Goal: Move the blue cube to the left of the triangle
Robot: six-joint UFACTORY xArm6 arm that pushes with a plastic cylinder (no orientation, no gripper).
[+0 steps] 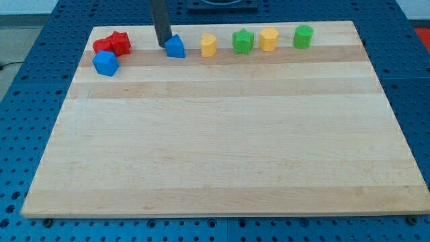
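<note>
A blue cube [105, 63] lies near the board's top left corner, just below two red blocks. A blue triangle-like block [175, 46] sits in the top row, well to the cube's right. My tip [162, 45] is right against the left side of the blue triangle, far to the right of the cube. The rod comes down from the view's top edge.
Two red blocks [102, 46] [120, 42] touch each other at the top left, just above the cube. Right of the triangle stand a yellow block [209, 45], a green star-like block [242, 42], another yellow block [269, 39] and a green block [303, 36]. The wooden board [222, 148] has blue perforated table around it.
</note>
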